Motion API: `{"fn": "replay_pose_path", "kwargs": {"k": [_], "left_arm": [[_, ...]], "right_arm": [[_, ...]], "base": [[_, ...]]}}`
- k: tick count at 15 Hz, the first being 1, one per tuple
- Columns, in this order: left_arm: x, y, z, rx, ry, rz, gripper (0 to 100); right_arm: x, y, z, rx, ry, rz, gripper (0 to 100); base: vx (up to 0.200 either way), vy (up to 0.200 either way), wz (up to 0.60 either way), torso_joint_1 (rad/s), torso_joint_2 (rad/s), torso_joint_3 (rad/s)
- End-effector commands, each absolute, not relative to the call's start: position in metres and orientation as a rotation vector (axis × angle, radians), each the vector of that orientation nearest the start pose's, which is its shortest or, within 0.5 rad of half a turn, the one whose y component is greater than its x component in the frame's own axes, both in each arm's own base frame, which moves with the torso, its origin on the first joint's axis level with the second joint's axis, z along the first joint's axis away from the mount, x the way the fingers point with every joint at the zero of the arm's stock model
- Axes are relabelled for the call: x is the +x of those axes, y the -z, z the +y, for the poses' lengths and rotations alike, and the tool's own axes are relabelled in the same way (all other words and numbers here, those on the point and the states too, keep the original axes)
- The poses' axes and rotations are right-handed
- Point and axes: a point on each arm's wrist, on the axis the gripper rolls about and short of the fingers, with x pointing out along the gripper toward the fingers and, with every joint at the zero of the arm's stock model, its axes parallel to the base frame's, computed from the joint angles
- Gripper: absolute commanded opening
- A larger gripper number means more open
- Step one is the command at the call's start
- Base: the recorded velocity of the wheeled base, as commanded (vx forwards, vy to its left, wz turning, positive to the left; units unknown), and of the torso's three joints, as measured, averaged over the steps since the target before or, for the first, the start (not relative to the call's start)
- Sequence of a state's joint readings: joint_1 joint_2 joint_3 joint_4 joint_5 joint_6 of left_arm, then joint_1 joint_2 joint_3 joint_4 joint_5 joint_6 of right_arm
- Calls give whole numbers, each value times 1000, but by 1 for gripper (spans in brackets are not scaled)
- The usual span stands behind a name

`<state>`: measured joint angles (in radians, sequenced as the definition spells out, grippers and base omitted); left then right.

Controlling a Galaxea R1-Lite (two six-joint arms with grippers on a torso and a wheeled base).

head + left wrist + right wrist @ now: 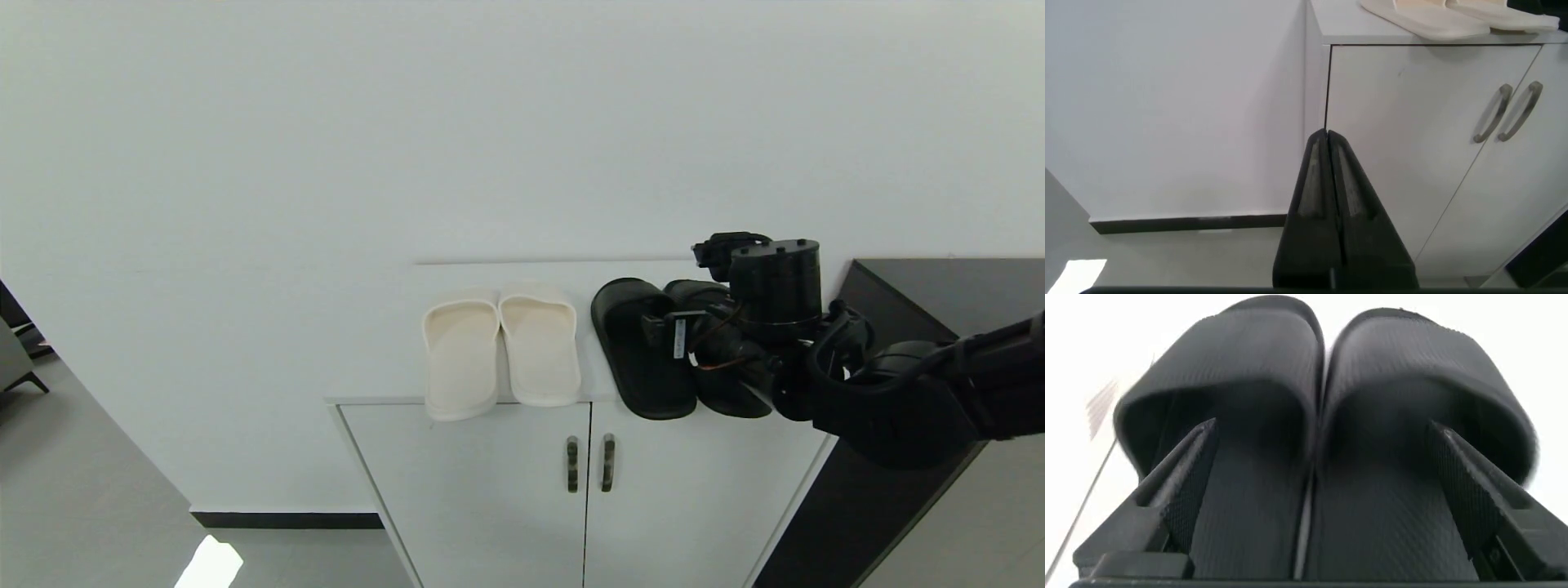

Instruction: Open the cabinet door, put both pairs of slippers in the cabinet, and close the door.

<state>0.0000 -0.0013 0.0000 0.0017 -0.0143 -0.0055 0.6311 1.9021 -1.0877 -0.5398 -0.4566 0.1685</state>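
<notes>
Barely starts: cabinet (457, 490) doors shut, white slippers (500, 349) and black slippers (645, 351) atop it, right pincer (1320, 429) spread at the black ones, left pincer (1328, 137) closed, empty.

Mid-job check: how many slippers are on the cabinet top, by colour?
Cream slippers: 2
Black slippers: 2
Total: 4

Black slippers (649, 367) look matt, finely ribbed rubber, cream slippers (461, 355) smooth matt foam, cabinet (482, 490) smooth matt white, handles (572, 464) brushed metal.
</notes>
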Motion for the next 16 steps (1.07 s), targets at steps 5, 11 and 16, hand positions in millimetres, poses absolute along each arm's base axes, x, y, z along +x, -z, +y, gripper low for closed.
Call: {"fn": "replay_pose_path", "kwargs": {"k": [5,11,16], "left_arm": [[-23,-75,0,-6,15,2,0],[-23,-75,0,-8,14,2,0],[-23,-75,0,-8,14,2,0]], "right_arm": [[341,-165,226,22,-131,248,100],[368,-160,224,-2,-69,219,100],[373,-167,221,7,-54,197,0]], "base": [[0,0,0,0,0,0],[0,0,0,0,0,0],[0,0,0,0,0,0]]}}
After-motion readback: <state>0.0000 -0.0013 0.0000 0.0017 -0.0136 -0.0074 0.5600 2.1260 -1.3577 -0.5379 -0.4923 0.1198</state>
